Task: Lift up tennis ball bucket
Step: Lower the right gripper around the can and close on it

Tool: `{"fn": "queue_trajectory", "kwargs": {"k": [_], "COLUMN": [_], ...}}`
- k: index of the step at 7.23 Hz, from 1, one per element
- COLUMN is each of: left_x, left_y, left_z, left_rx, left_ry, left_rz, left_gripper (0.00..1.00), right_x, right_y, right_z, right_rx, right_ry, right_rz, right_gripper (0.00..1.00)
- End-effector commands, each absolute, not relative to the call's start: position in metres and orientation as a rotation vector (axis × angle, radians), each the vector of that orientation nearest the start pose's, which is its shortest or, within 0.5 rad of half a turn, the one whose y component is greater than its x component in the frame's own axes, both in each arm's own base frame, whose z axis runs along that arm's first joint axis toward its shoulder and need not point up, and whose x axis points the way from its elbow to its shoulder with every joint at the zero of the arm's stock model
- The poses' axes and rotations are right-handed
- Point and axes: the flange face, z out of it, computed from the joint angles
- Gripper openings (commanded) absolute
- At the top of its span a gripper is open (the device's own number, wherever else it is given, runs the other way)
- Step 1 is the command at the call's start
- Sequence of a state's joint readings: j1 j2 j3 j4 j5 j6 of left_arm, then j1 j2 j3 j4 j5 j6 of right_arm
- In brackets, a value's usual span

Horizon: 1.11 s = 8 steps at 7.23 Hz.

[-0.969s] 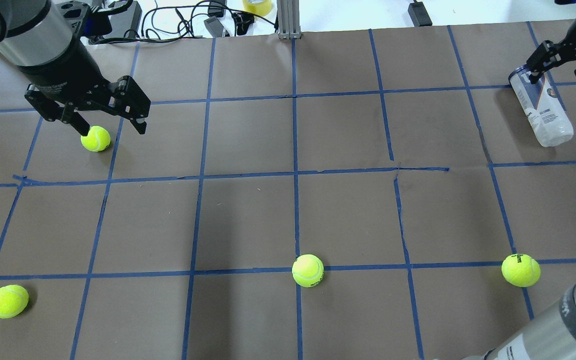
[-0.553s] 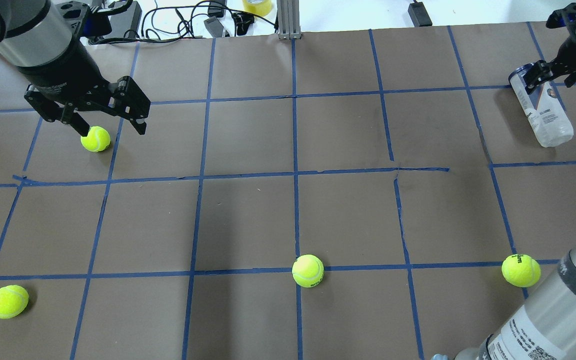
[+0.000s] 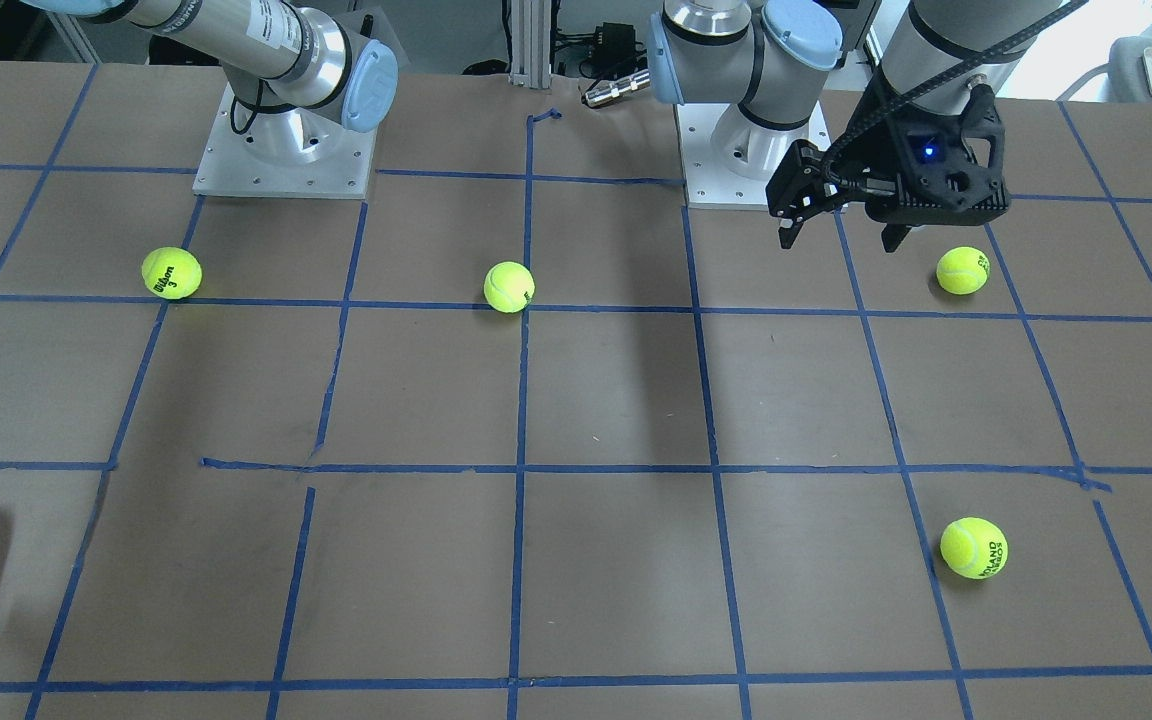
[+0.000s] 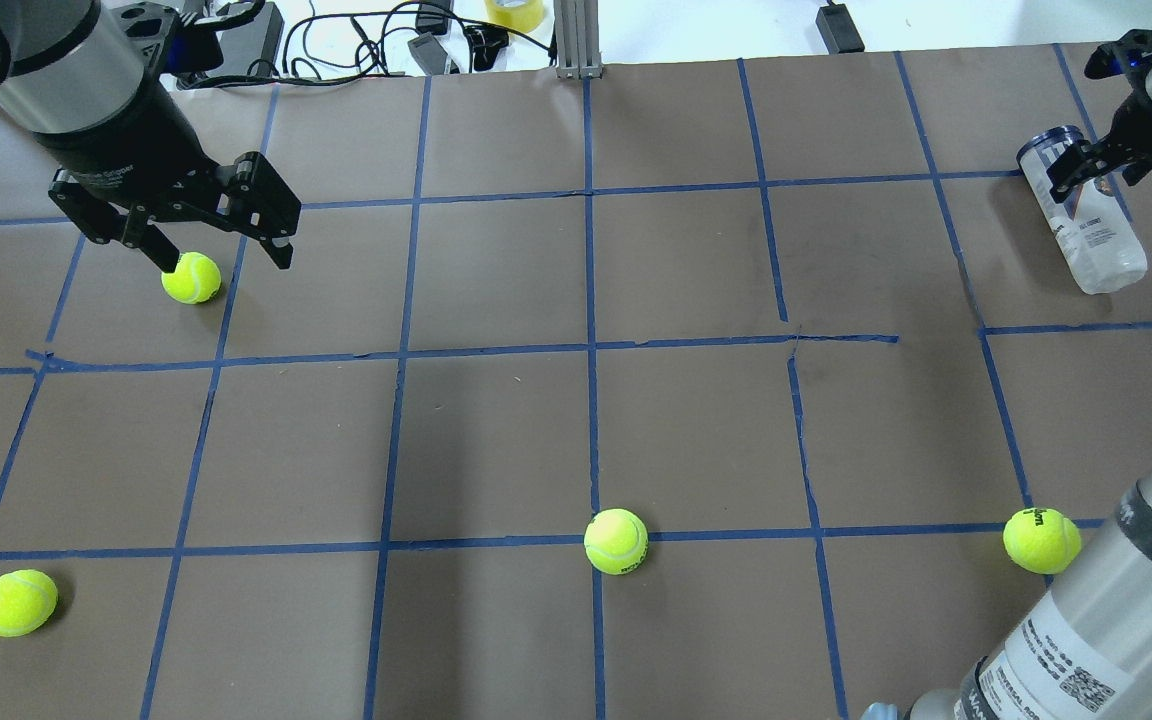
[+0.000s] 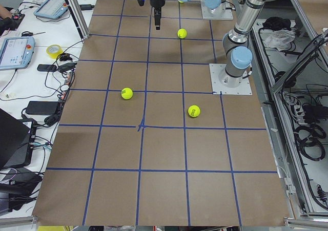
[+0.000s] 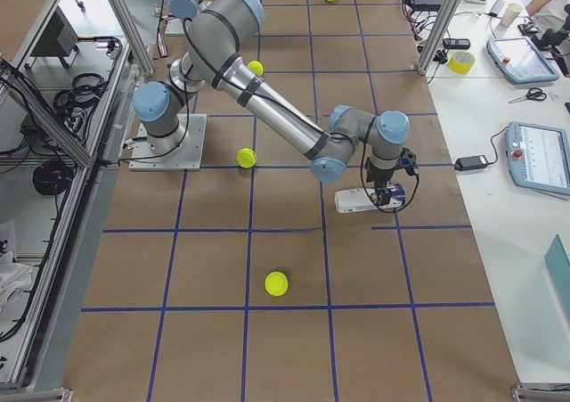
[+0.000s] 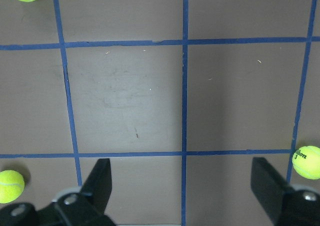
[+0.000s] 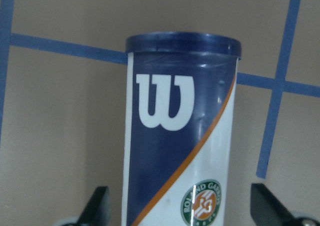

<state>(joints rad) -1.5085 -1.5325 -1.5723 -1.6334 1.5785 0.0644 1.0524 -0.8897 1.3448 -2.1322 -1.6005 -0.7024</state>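
Brown paper covers our worktop [image 4: 686, 430], where we see the tennis ball tube [image 4: 1096, 240] lying on its side near the far right corner. Our right claw [image 4: 1086, 165] straddles its blue-rimmed end, spread wide and clear of it; our left claw [image 4: 224, 258] hangs spread beside a tennis ball [image 4: 191, 277].

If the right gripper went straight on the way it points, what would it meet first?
Probably the tennis ball bucket, lying directly beneath the right gripper; the gap between them is unclear.

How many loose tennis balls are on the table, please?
5: one ball beside the left gripper; three along the robot's side: left ball, middle ball, right ball; one more past the right arm. None seems hidden.
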Motion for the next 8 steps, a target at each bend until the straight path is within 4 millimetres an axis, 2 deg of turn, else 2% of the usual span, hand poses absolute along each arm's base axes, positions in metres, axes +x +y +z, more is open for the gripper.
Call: {"fn": "queue_trajectory", "kwargs": {"k": [1, 3, 5, 8], "left_x": [-0.103, -0.103, -0.103, -0.103], "left_y": [-0.480, -0.480, -0.480, -0.480], "left_z": [0.500, 0.500, 0.500, 0.500], "left_rx": [0.005, 0.005, 0.005, 0.003], "left_ry": [3.135, 3.137, 3.137, 3.137], "left_rz": [0.039, 0.039, 0.037, 0.039], "left_gripper": [1.00, 1.00, 1.00, 1.00], "right_x": [-0.252, -0.261, -0.273, -0.269], "right_y": [-0.696, -0.695, -0.690, -0.693], "right_z": [0.219, 0.213, 0.209, 0.205], "right_rx": [-0.452, -0.506, -0.455, -0.344], "right_ry": [3.131, 3.118, 3.123, 3.092], "right_rz": [-0.113, -0.107, -0.096, -0.134], "right_gripper": [1.00, 1.00, 1.00, 1.00]}}
